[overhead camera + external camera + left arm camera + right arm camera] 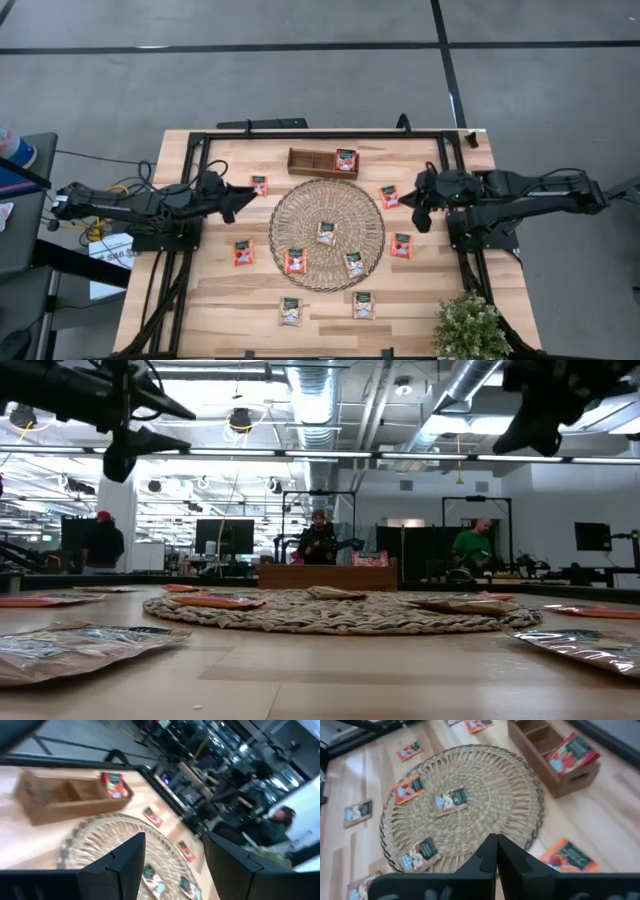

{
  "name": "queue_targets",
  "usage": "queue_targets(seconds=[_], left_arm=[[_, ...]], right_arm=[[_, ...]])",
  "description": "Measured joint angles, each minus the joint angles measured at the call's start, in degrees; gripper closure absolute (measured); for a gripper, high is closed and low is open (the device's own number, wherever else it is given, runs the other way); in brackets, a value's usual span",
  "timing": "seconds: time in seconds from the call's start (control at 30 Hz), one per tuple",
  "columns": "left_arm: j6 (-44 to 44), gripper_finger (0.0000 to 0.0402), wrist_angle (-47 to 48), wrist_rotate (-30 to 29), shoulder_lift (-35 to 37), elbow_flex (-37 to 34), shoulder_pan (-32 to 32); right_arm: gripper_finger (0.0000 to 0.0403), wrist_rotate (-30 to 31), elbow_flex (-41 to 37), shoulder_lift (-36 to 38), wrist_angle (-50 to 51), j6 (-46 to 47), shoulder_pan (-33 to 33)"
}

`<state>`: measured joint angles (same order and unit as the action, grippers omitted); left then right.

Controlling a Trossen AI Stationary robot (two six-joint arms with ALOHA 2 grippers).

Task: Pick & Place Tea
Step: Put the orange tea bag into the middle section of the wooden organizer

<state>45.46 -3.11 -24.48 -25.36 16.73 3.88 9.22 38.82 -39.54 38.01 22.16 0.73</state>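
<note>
Overhead, the left gripper (243,199) hung with fingers spread and empty, a red tea sachet (259,185) just beyond its tips. Opposite, the right gripper (421,207) was pinched closed on nothing; more tea lay on the woven mat (326,200) between them, one sachet in the wooden tray (310,163).

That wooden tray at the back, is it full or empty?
Nearly empty. The wooden tray holds one red tea sachet in its right-end compartment, propped on the tray's edge in the right wrist view; the other compartments show bare wood.
</note>
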Motion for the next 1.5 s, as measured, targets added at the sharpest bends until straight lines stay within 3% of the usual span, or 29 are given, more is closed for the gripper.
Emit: queue_targets(seconds=[0.23, 0.37, 0.53, 0.7, 0.97, 1.33, 1.5], left_arm=[[-0.9, 0.0208, 1.4, 2.3, -12.2, 6.1, 0.0], [-0.8, 0.0208, 5.2, 5.6, -19.4, 9.7, 0.0], [-0.9, 0.0208, 11.1, 6.6, -26.5, 12.8, 0.0], [-1.0, 0.0208, 11.5, 6.7, -29.3, 13.0, 0.0], [-1.0, 0.0208, 11.6, 7.6, -29.4, 13.0, 0.0], [-4.2, 0.0208, 12.1, 8.4, -29.4, 13.0, 0.0], [-5.4, 0.0208, 12.3, 8.4, -29.4, 13.0, 0.0]], right_arm=[[0.0403, -2.7, -5.2, 0.2, -3.2, 1.9, 2.0], [0.0403, -6.4, -5.4, -3.2, 0.2, 1.9, 2.9], [0.0403, -6.3, -5.4, -9.0, 2.4, 1.7, 2.2], [0.0403, -6.3, -3.1, -15.9, 2.7, -2.5, -0.7], [0.0396, -6.1, 8.2, -26.4, 9.8, -17.9, -9.1], [0.0266, -6.3, 13.7, -37.4, 12.9, -38.9, -19.8], [0.022, -6.3, 13.7, -42.4, 12.5, -43.3, -22.9]])
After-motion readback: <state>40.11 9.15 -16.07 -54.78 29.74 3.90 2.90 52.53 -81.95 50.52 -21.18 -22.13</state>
